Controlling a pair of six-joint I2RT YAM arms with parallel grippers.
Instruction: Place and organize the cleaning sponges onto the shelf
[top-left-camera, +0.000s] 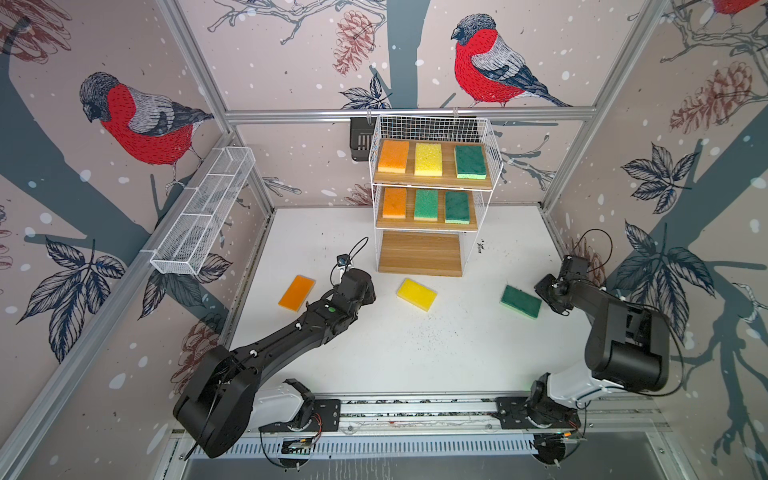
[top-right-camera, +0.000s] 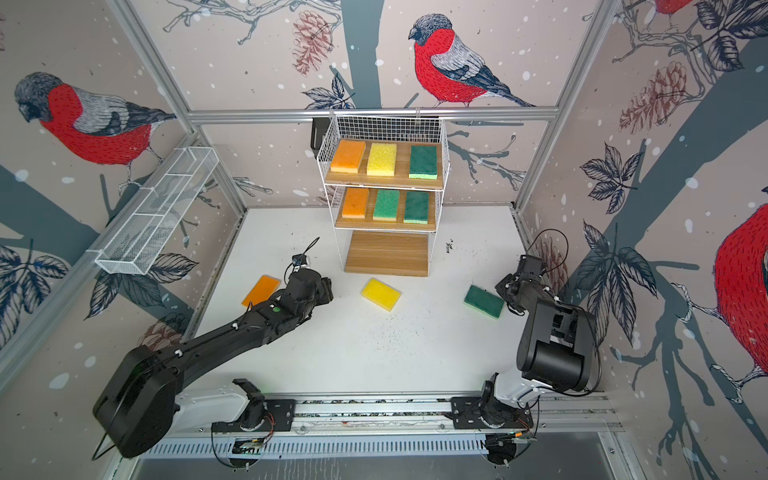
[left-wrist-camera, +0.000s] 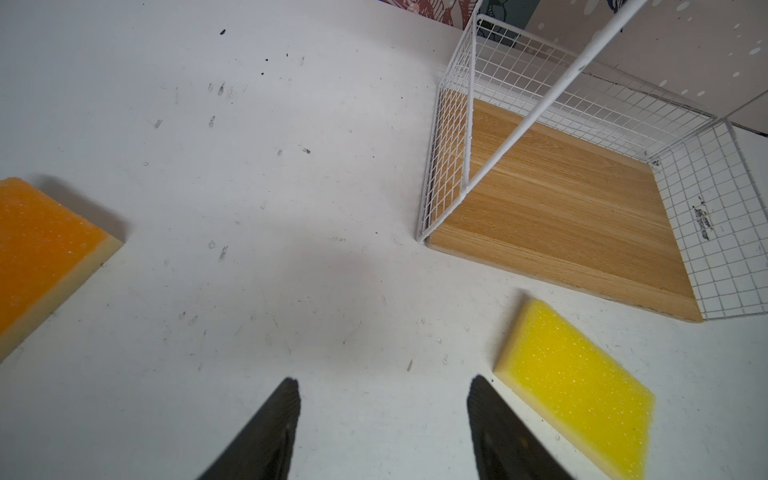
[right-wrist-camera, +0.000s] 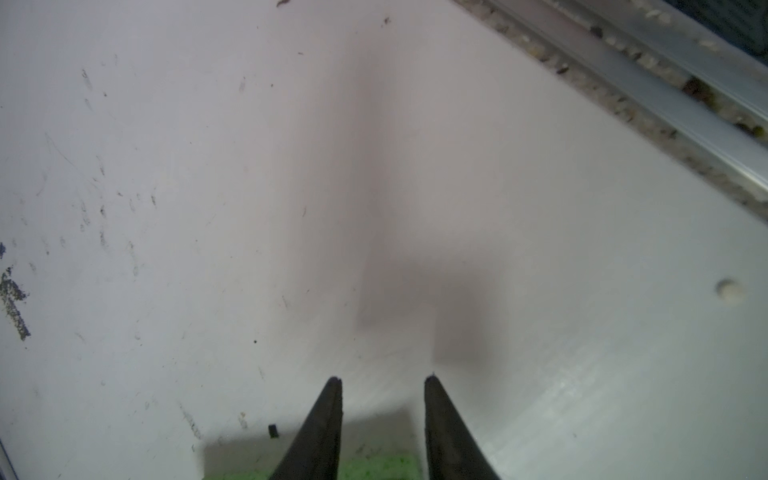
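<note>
We see six cleaning sponges (top-left-camera: 428, 160) on the shelf's (top-left-camera: 419, 253) upper two boards, long axes front to back (likely so three fit abreast). Its bottom board is bare. Just before the shelf the yellow sponge (top-left-camera: 417, 294) lies askew, with the orange sponge (top-left-camera: 296, 293) off its left front and the green sponge (top-left-camera: 521, 301) off its right, both skewed. Our left gripper (left-wrist-camera: 382, 380) gapes empty. The right gripper (right-wrist-camera: 382, 378) stands narrowly parted over green foam, and we cannot tell whether it is clamped.

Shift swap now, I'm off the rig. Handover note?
Left tool open, empty, over table between orange sponge and yellow sponge.
Right tool at edge of green sponge, jaws apart; grip unclear.
Done: six sponges on upper two boards of shelf.
To do: those three, loose on table; bottom board is bare.
</note>
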